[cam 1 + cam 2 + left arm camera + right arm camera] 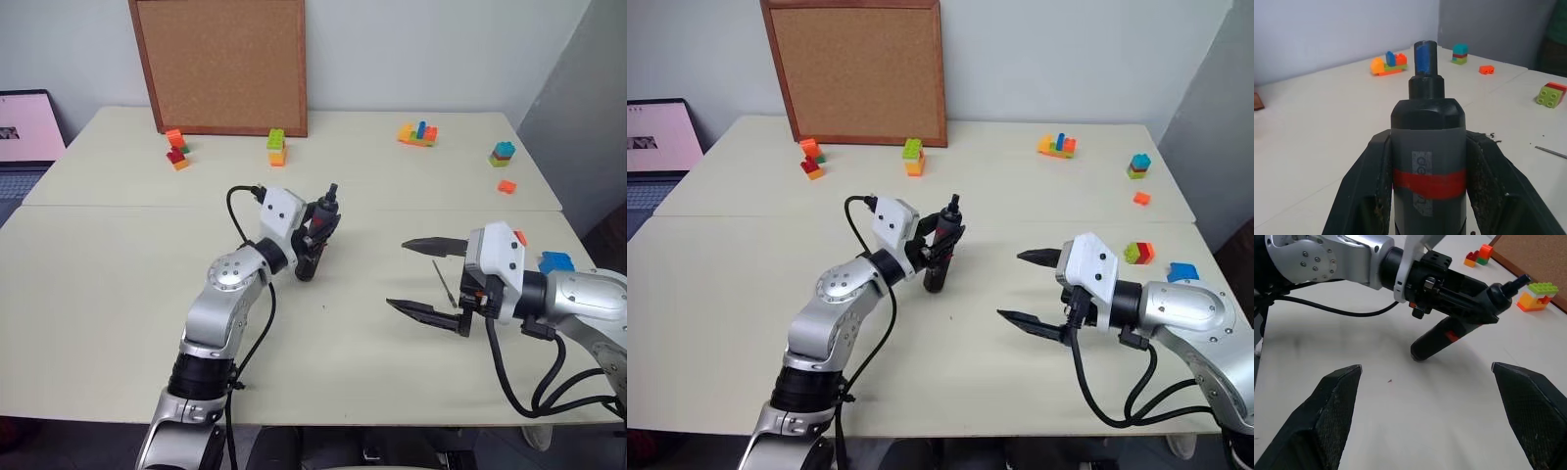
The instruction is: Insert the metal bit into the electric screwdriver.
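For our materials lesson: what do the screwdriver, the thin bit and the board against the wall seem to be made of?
Electric screwdriver: probably matte black plastic, dull sheen, red band.
Metal bit: looks like dark grey metal, a very thin straight rod.
Board: speckled brown cork face, reddish frame, likely wood.

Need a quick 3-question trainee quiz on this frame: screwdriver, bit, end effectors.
1. True or false: the right end effector is shut on the metal bit.
2. The electric screwdriver is: A) lying flat, untouched; B) gripped by the left end effector, tip up; C) leaning on the corkboard.
3. Where is the metal bit?
Key: 1 false, it is open and empty. 2 B. 3 lying on the table by the right end effector.
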Motion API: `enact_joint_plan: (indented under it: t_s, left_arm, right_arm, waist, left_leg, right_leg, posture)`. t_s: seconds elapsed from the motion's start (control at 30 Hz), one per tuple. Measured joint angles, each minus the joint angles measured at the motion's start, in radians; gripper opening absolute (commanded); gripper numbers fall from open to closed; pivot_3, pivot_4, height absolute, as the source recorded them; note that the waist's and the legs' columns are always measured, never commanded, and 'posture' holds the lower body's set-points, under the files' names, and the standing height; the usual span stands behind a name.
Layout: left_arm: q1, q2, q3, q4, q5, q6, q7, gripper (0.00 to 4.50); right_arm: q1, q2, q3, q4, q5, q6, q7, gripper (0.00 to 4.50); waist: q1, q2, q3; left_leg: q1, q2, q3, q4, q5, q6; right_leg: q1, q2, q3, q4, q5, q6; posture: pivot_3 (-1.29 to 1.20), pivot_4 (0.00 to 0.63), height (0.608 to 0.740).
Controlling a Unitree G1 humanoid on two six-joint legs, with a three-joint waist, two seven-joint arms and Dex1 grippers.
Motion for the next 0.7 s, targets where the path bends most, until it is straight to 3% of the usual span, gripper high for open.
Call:
enact_joint_plan:
  t_s: [0.4, 0.7]
  left_arm:
    - [0.215, 0.080, 0.093, -0.268, -0.083, 0.092, 0.032, 1.68]
    - [0.241, 0.086, 0.122, -0.296, -0.122, 0.111, 0.056, 1.68]
  right_arm:
    - [-0.032, -0.008, 0.026, 0.002, -0.002, -0.002, 0.020, 4.50]
    - [-0.045, -0.008, 0.054, 0.048, -0.042, -0.025, 0.039, 4.50]
  waist:
    - [-0.007, 0.000, 0.000]
    - [-0.008, 0.000, 0.000]
  left_leg:
    - [0.017, 0.001, 0.000, -0.008, 0.000, 0.000]
    - [0.016, 0.001, 0.000, -0.008, 0.000, 0.000]
  right_leg:
    - [0.013, 0.001, 0.000, -0.002, -0.001, -0.001]
    - [0.013, 0.001, 0.000, -0.001, -0.001, -0.001]
  posture:
    - [0.00, 0.150, 0.740]
    - [0.00, 0.150, 0.740]
